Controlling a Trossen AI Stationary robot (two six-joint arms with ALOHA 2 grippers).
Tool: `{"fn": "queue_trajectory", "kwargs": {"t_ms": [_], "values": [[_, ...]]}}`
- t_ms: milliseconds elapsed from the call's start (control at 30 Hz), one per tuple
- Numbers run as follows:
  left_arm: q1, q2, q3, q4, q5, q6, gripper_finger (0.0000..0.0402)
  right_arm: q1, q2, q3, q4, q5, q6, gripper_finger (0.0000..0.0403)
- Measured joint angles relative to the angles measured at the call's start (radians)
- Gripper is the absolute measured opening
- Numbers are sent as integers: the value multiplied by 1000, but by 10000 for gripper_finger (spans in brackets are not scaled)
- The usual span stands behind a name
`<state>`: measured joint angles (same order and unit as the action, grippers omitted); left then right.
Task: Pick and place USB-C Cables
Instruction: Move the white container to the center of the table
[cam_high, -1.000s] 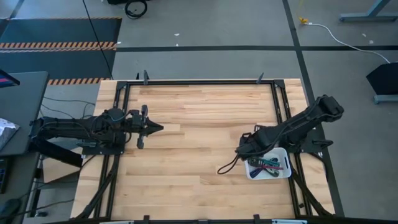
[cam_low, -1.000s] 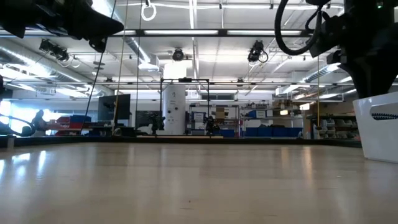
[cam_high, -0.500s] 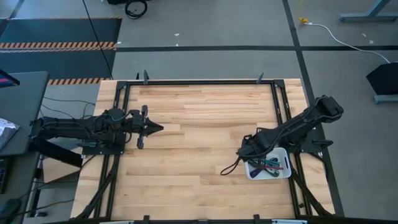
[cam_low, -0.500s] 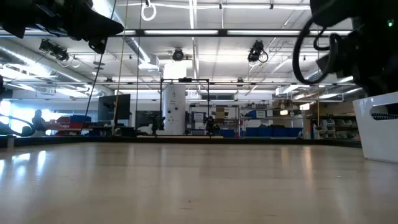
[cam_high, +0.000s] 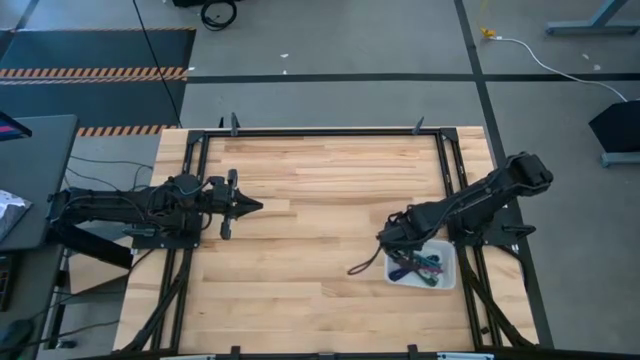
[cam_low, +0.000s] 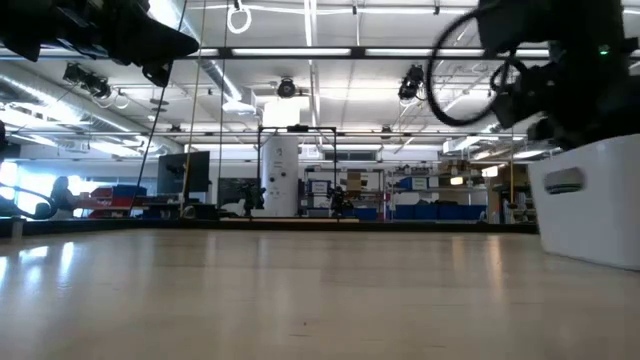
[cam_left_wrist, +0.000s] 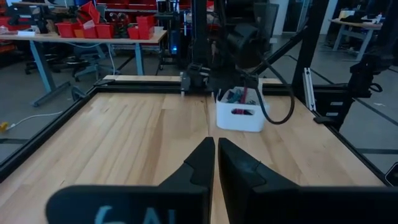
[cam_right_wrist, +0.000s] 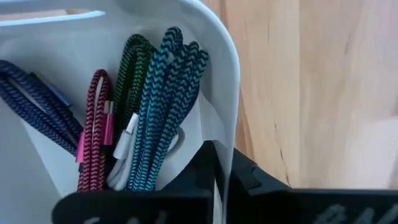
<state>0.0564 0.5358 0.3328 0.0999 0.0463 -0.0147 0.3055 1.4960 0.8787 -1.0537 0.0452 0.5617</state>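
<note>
A white bin (cam_high: 446, 262) stands at the table's right near side. Inside it lie folded USB-C cables (cam_high: 415, 268): teal (cam_right_wrist: 165, 112), green (cam_right_wrist: 127, 74), maroon (cam_right_wrist: 93, 130), blue (cam_right_wrist: 37, 106) and a pale one (cam_right_wrist: 127, 158). My right gripper (cam_high: 392, 243) is shut on the bin's far wall. My left gripper (cam_high: 255, 206) hovers shut with nothing in it over the table's left half, pointing right; in its wrist view (cam_left_wrist: 216, 155) the bin (cam_left_wrist: 239, 115) shows far ahead. My right gripper pinches the bin's wall at its rim (cam_right_wrist: 229, 134), near a rounded corner, with one finger (cam_right_wrist: 204, 163) inside the bin and the other (cam_right_wrist: 252, 177) outside. The fingers point almost straight down. Whether the bin's bottom is still on the table I cannot tell.
A black metal frame (cam_high: 320, 132) runs round the wooden table top. A black cable loop (cam_high: 365, 265) hangs from the right arm just left of the bin. Bare wood (cam_high: 310, 240) lies between the two arms.
My right gripper has shut on the bin's wall. The bin has shifted a little toward the table's left and turned slightly. In the low view it now shows larger and farther left.
</note>
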Motion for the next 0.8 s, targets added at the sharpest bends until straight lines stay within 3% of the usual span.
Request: {"fn": "queue_trajectory", "kwargs": {"t_ms": [167,400,800], "values": [[0,0,0,1,0,0,27,-67,0,2,146,29,-35,7],[0,0,0,3,0,0,27,-178,71,56,354,58,-213,4],[-2,0,0,3,0,-26,27,-305,438,513,347,68,-515,3]]}}
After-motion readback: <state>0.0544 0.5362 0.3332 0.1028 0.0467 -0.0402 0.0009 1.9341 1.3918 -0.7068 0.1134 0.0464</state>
